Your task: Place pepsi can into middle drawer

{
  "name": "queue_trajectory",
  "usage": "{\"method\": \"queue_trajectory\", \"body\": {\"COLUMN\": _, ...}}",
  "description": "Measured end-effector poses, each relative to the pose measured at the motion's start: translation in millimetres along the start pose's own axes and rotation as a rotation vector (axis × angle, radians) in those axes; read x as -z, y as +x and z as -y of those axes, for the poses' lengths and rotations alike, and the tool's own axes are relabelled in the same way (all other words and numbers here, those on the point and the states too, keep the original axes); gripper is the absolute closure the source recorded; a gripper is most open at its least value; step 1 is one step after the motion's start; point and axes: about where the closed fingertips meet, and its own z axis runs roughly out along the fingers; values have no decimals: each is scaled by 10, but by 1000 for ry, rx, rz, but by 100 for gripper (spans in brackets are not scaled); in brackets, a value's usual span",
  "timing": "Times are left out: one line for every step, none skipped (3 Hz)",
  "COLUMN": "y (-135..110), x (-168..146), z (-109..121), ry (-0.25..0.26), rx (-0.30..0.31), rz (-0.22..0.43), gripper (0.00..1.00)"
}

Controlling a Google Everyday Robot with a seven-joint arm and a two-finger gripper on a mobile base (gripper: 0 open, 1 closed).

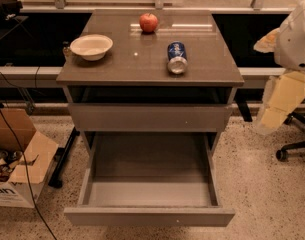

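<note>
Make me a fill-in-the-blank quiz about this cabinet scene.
The pepsi can lies on its ____ on the cabinet top.
The middle drawer is pulled ____.
The white bowl shares the top with a red ____.
The gripper hangs at the picture's ____ edge, off the cabinet top.
Answers: side, open, apple, right.

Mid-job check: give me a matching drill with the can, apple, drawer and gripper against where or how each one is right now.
Things:
1. can
2. apple
3. drawer
4. gripper

Place or state:
A. pulled open, low at the front
B. on the cabinet, lying on its side, right part
C. off to the right of the cabinet, apart from the can
D. on the cabinet, at the back

Pairs: 1-B, 2-D, 3-A, 4-C
</note>
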Motion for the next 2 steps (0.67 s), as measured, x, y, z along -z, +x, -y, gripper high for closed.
{"method": "queue_trajectory", "body": {"y": -132, "x": -210, "z": 141, "ry": -16, "rx": 9, "rz": 59, "gripper": 0}}
{"method": "queue_trajectory", "body": {"y": -132, "x": -210, "z": 141, "ry": -16, "rx": 9, "rz": 59, "gripper": 0}}
